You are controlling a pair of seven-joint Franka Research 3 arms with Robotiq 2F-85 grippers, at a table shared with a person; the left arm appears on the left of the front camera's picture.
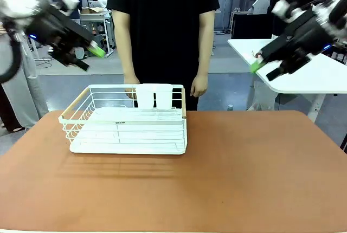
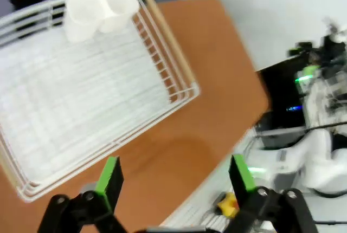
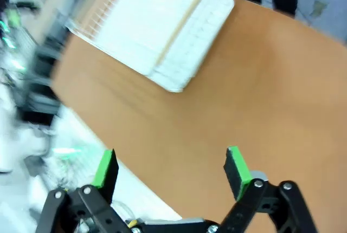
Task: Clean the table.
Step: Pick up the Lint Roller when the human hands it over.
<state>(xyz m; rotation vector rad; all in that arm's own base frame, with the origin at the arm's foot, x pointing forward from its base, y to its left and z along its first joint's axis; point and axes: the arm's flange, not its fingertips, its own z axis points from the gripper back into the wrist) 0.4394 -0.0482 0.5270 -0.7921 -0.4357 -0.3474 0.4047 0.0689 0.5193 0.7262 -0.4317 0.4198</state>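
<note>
The tabletop (image 1: 244, 168) is smooth, matte terracotta with rounded corners. A white wire rack (image 1: 124, 130) stands toward its far left corner, long axis parallel to the far edge. The rack has thin bars and a pale wooden rail at each short end. Two white, plastic-looking cups (image 1: 154, 96) sit against its far wall. The left end effector (image 1: 92, 59) hangs released, jaws wide, above the rack's left end, so the rack lies below and to its right. The right end effector (image 1: 263, 70), likewise spread, hovers high above the right part of the table, farther off.

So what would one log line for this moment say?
left gripper: open, raised, empty | right gripper: open, raised, empty | table: bears white rack | person: standing at far side
</note>
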